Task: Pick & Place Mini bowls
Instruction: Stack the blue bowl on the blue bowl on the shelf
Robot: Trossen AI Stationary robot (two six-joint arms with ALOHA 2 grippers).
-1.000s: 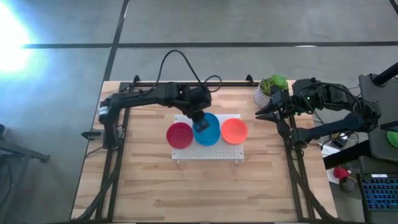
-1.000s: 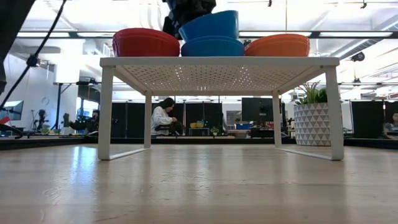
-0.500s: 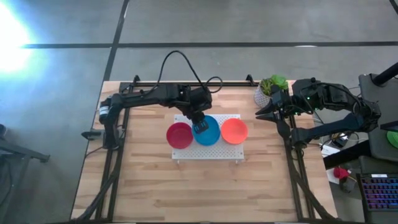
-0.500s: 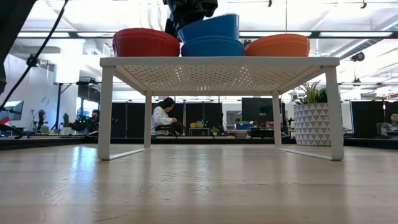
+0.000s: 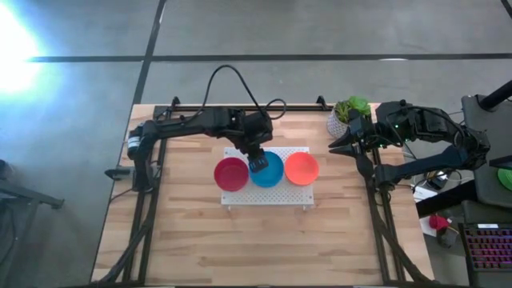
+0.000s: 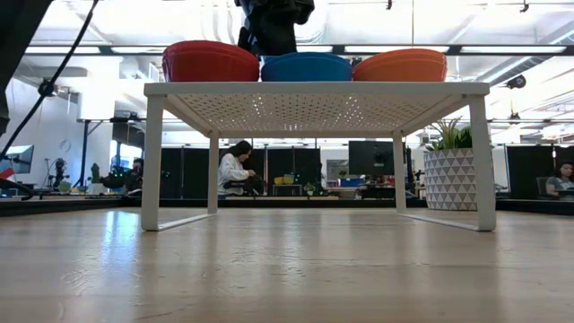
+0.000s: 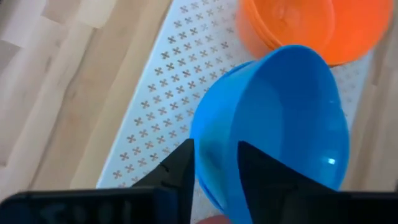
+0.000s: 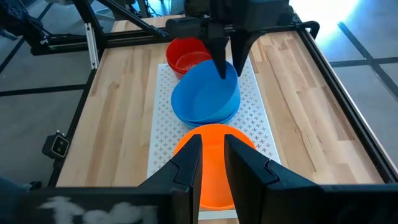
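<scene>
Three mini bowls stand in a row on the white perforated board (image 5: 268, 194): red (image 5: 230, 174), blue (image 5: 269, 170) and orange (image 5: 302, 168). The blue bowl (image 6: 306, 66) sits level; in the right wrist view a second blue rim (image 8: 186, 115) shows just under it. My left gripper (image 7: 216, 149) is open above the blue bowl's far-left rim, pointing down, one finger inside the bowl and one outside. My right gripper (image 5: 334, 146) waits at the table's right side beside the plant pot, fingers a little apart and empty.
The white board (image 6: 314, 90) is a small raised stand on legs in the middle of the wooden table. A white pot with a green plant (image 5: 344, 116) stands at the far right. People sit in the room beyond the table.
The upper blue bowl, which was raised and tilted above the lower blue bowl, has come down and now sits level in it. My left gripper has stayed over its far-left rim, sinking slightly with it.
</scene>
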